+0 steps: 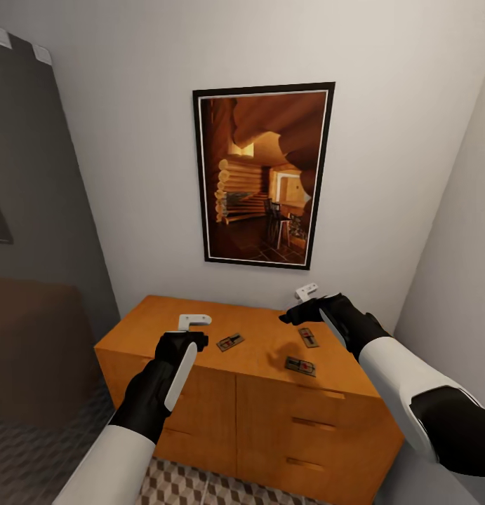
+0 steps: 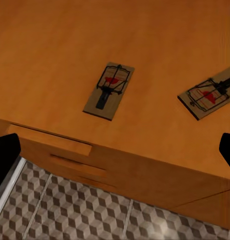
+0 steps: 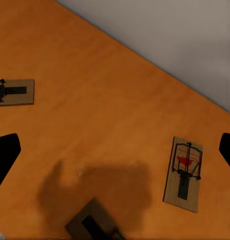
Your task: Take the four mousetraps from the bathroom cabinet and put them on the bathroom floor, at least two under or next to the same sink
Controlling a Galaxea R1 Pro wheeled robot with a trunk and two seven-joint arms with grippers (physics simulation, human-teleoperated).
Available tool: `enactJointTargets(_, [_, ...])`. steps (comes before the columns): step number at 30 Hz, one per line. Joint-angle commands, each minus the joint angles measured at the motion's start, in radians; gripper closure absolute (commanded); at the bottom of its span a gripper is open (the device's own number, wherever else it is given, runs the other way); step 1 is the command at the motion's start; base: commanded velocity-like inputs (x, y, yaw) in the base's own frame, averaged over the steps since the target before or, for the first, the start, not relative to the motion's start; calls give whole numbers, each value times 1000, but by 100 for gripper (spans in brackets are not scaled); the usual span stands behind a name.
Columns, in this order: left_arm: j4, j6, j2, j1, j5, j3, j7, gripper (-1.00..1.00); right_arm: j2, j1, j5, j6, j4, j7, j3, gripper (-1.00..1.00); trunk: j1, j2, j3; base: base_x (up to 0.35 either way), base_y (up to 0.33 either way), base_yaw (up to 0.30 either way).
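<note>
Hovering both arms over the cabinet (image 1: 270,351) top. Left gripper (image 1: 194,321) wide open, empty, above the near-left edge. Right gripper (image 1: 307,289) also spread, nothing held, higher up by the wall. Count: four mousetraps visible on the top: left one (image 1: 230,342), middle one (image 1: 309,337), front one (image 1: 300,366); fourth under the left gripper. Plan: lower my right claw straight onto the middle trap, grip the board's long edges, avoid the wire. Bathroom floor (image 1: 193,487) tiles lie below the cabinet front.

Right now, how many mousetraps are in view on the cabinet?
4, all on the cabinet top: one beside the left gripper, one under the right gripper, one near the front edge. A fourth is under the left gripper.
</note>
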Motion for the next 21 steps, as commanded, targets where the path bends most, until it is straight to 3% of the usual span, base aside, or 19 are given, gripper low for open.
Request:
enactJointTargets(1, [0,2,0,0,10,-1,10,-100,-1,0,5,3,-2,4,4,-100,0,-1,-1,0,-75,0])
enactJointTargets(21, [0,2,0,0,10,-1,10,-100,-1,0,5,5,-1,5,5,-100,0,-1,-1,0,-16,0])
